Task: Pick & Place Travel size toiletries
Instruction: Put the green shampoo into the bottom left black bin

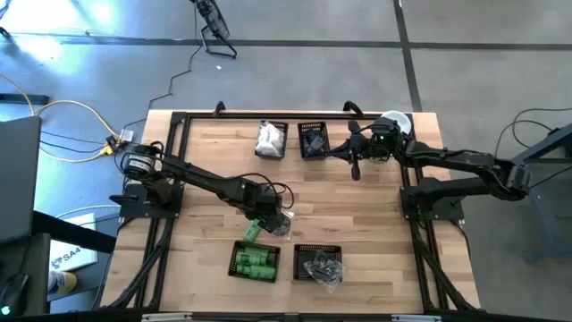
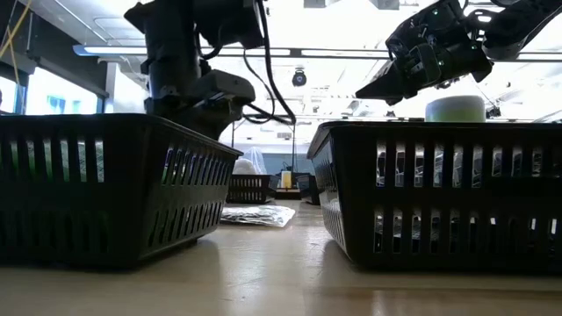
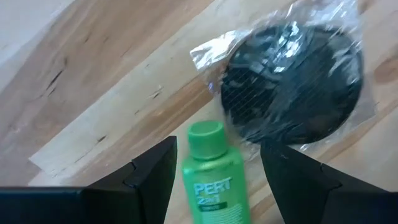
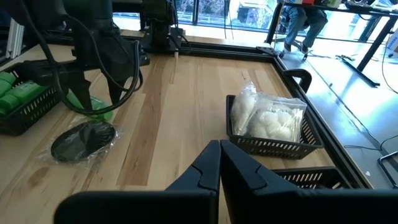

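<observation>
The left pincer stands with its 2 fingers spread wide on either side of a green bottle, cap pointing away from the wrist; contact between the fingers and the bottle cannot be confirmed, so the bottle is straddled, not gripped. In the high view the bottle lies on the table just beside the far edge of the green-bottle basket, which already holds several green bottles. Touching or nearly touching the bottle's cap is a dark disc in clear wrap, on the side away from that basket. Risk 1: if the fingers close off-centre, the round bottle may roll or squirt out along the table. Risk 2: the clear wrap lies close to 1 finger and could be pinched with the bottle, dragging the disc toward the wrong basket. Risk 3: the basket wall is close, so a low carry could strike its rim and knock the bottle loose. The right pincer is fully closed and empty, waiting on the far side of the table from the green-bottle basket, near the basket of dark items; it poses no collision risk while parked there.
</observation>
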Tool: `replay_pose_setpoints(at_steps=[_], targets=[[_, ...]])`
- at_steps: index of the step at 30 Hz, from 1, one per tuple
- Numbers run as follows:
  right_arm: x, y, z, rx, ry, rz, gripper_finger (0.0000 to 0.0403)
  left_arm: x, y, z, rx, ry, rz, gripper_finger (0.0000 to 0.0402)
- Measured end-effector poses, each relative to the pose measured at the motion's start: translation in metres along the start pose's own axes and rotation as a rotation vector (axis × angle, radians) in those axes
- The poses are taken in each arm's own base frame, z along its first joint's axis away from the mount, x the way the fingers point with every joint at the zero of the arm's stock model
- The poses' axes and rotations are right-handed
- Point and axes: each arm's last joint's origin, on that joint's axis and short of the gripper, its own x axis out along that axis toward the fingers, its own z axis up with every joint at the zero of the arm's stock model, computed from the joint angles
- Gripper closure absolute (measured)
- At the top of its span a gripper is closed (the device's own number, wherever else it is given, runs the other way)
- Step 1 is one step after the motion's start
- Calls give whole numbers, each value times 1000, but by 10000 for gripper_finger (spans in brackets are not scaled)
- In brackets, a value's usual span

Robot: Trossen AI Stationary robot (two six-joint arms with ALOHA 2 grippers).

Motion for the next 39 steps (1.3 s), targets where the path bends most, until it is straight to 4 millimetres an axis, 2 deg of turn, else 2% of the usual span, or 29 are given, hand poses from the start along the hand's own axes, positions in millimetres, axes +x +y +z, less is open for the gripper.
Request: replay_pose_setpoints(at_steps=[29,39], targets=[[0,0,0,-18,0,0,400,4,4,-1,37,-30,22,174],[0,0,0,-18,0,0,400,21,0,0,45,-7,15,174]])
